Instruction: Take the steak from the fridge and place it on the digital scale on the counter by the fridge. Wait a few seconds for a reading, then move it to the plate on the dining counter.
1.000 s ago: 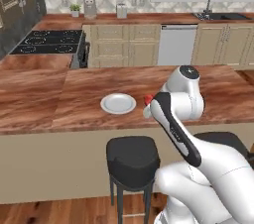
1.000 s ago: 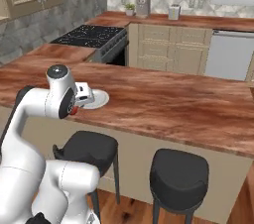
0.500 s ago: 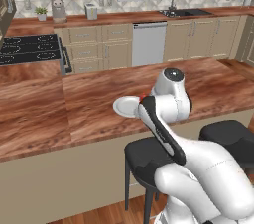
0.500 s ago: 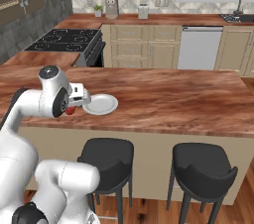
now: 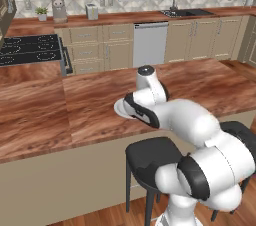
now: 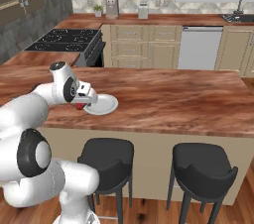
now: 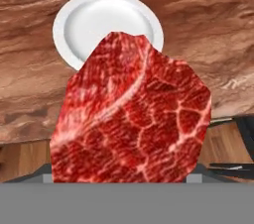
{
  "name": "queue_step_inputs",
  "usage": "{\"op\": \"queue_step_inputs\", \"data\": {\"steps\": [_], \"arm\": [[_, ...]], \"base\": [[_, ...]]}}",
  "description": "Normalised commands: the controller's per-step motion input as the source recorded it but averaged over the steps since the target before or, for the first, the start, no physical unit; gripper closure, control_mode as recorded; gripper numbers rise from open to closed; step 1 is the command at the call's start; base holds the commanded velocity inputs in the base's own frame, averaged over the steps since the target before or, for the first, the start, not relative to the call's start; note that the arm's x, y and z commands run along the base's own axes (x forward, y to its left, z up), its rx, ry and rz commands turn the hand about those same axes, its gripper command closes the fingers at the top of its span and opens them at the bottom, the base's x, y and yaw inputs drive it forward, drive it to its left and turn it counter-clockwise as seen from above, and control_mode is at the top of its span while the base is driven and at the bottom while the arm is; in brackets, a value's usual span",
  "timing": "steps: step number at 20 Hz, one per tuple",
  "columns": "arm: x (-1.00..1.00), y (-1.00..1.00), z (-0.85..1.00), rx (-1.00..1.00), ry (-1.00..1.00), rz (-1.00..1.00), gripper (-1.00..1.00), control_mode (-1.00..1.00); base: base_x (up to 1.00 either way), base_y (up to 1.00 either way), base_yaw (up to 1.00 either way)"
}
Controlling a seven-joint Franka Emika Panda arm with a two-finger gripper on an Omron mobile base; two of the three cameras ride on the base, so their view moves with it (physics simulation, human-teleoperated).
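Room: kitchen with beige cabinets, a black stove (image 6: 64,39) at the left and a sink (image 5: 181,13) under the window on the far counter.
Dining counter (image 6: 188,100): reddish-brown wood-grain top on a beige base, spanning both base views, with the arm reaching over its near edge.
Stools: two black stools (image 6: 197,162) stood against the near side of the counter.
Plate (image 6: 103,104): white, round and shallow, flat on the wood near the counter's front edge; in the left base view the arm covered most of the plate (image 5: 121,108).
Gripper (image 6: 81,103): held low over the counter edge, just beside the plate's near rim, clamped on the steak.
Steak (image 7: 131,115): red and marbled, held upright between the fingers, overlapping the lower rim of the plate (image 7: 94,19) in the hand view. From the right base view the steak (image 6: 79,106) was a small red patch below the hand.
Contact: whether the steak touched the plate could not be determined.
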Motion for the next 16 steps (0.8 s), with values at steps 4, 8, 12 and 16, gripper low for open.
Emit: {"op": "queue_step_inputs", "data": {"steps": [4, 8, 12, 16], "arm": [[1.00, -0.05, -0.46, 0.01, 0.10, -0.16, 1.00, -1.00], [0.85, -0.28, -0.68, 0.02, 0.00, -0.02, 1.00, -1.00], [0.66, -0.21, -0.74, 0.07, -0.01, 0.00, 1.00, -1.00], [0.44, -0.01, -0.46, 0.14, -0.05, 0.02, 1.00, -1.00]], "base": [[0.00, 0.00, 0.00], [0.00, 0.00, 0.00], [0.00, 0.00, 0.00], [0.00, 0.00, 0.00]]}}
